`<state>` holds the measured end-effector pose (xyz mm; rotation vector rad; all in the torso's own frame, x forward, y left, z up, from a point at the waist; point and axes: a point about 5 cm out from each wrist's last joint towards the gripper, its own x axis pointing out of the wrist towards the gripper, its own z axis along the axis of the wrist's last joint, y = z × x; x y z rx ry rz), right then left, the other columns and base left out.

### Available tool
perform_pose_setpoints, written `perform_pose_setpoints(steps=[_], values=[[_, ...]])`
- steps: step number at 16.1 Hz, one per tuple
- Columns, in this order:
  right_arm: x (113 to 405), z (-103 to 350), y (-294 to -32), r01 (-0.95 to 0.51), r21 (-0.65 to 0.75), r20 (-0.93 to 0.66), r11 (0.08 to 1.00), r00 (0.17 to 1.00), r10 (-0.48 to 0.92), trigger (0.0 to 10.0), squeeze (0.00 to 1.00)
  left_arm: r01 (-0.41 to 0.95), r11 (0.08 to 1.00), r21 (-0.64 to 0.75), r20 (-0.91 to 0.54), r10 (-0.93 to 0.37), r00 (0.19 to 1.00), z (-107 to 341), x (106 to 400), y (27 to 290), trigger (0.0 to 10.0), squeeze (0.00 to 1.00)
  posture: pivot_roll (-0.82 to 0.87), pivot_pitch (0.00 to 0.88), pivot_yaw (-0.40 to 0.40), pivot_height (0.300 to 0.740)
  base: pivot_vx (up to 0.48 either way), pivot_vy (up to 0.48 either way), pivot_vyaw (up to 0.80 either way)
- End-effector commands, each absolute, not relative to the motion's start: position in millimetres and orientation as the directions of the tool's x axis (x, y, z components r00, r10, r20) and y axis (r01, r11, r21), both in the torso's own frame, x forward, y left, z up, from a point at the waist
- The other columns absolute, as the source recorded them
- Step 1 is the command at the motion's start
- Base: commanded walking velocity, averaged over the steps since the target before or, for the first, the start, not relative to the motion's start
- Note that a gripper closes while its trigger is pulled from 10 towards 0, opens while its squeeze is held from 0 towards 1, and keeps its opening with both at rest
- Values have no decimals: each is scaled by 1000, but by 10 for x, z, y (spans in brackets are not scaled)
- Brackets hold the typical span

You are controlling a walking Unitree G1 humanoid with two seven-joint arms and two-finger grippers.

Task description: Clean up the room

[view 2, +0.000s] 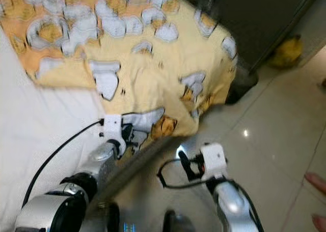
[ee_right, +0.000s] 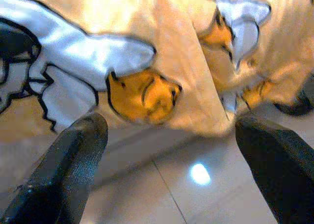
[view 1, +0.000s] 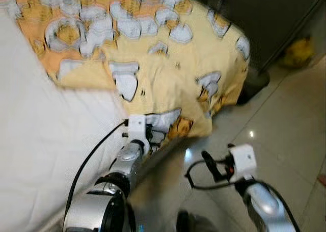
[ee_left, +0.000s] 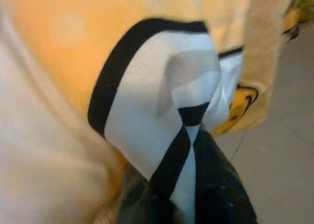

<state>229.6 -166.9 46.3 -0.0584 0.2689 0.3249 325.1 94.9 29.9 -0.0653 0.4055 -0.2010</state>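
L gripper pinching edge of the yellow duck-print blanket at the bed corner; fabric wrapped between its fingers. Blanket drapes over bed end, hem hanging near tile floor. R gripper spread wide, just above floor beside hem.

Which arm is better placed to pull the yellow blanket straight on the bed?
Left: the left gripper already pinches the blanket hem at the bed edge; the right gripper hangs open over the floor.

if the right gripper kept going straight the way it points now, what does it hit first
Probably the hanging edge of the yellow blanket, which lies ahead between the right gripper's open fingers, above the tiled floor. Depth is unclear.
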Motion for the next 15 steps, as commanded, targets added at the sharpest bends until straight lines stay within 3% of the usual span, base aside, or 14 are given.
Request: perform_pose_setpoints(steps=[1, 2, 3, 4, 11, 15], values=[[2357, 414, -1722, -338, 9, -295, 941, 898, 326, 10000, 0, 223, 970, -98, -406, -244, 881, 269, 3225, 902, 0, 0, -54, 0, -60, 740, 0, 0, 0], [2406, 407, -1729, -336, 15, -298, 942, 897, 325, 10000, 0, 247, 965, -94, -408, -263, 874, 275, 3228, 884, 0, 0, -48, 0, -50, 740, 0, 0, 0], [2504, 391, -1745, -329, 28, -308, 944, 895, 322, 10000, 0, 282, 958, -56, -417, -279, 865, 287, 3239, 859, 1569, 0, -40, 0, -35, 740, 0, 0, 0], [2537, 388, -1747, -326, 27, -308, 945, 897, 318, 10000, 0, 292, 956, -35, -423, -279, 862, 289, 3242, 856, 10000, 0, -38, 0, -28, 740, 0, 0, 0], [2547, 269, -1709, -314, 47, -312, 948, 897, 313, 10000, 0, 406, 914, 8, -433, -363, 825, 202, 3109, 654, 10000, 0, -13, 0, -10, 740, 0, 0, 0], [2568, 324, -1765, -331, 37, -298, 943, 897, 327, 10000, 0, 428, 903, -33, -427, -400, 811, 135, 3002, 549, 10000, 0, -27, 0, -21, 740, -326, 0, 0]])
